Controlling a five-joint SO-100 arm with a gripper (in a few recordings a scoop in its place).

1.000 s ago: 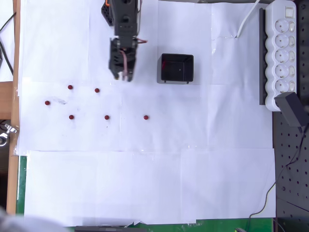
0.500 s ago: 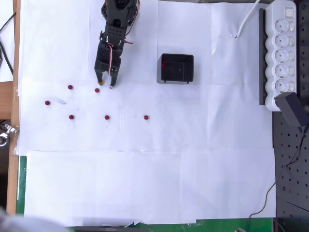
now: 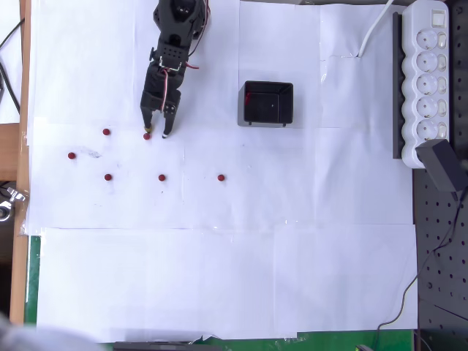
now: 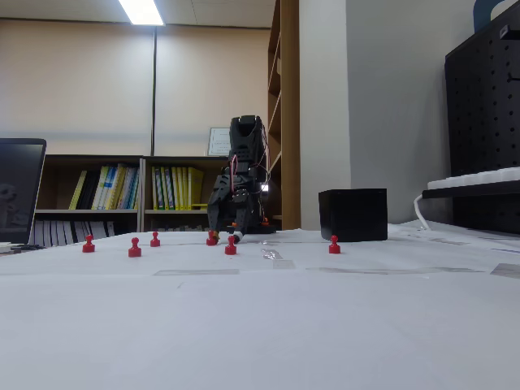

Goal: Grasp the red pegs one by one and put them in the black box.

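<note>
Several small dark red pegs lie on the white paper, among them peg (image 3: 106, 131), peg (image 3: 161, 177) and peg (image 3: 221, 177). In the fixed view they stand upright in a row, such as peg (image 4: 135, 247) and peg (image 4: 334, 244). My black gripper (image 3: 155, 134) is open and pointing down at the paper, and one peg (image 3: 147, 136) sits right at its left fingertip. In the fixed view, that gripper (image 4: 223, 234) hangs low over peg (image 4: 212, 238). The black box (image 3: 268, 83) stands to the gripper's right, with a reddish glint inside.
A white power strip (image 3: 428, 80) and a black adapter (image 3: 442, 164) lie along the right edge. The table's wooden edge (image 3: 22, 146) runs down the left. A laptop screen (image 4: 20, 191) stands at the left in the fixed view.
The gripper swung left, away from the box side, and came down over the upper middle peg. No peg has moved.
</note>
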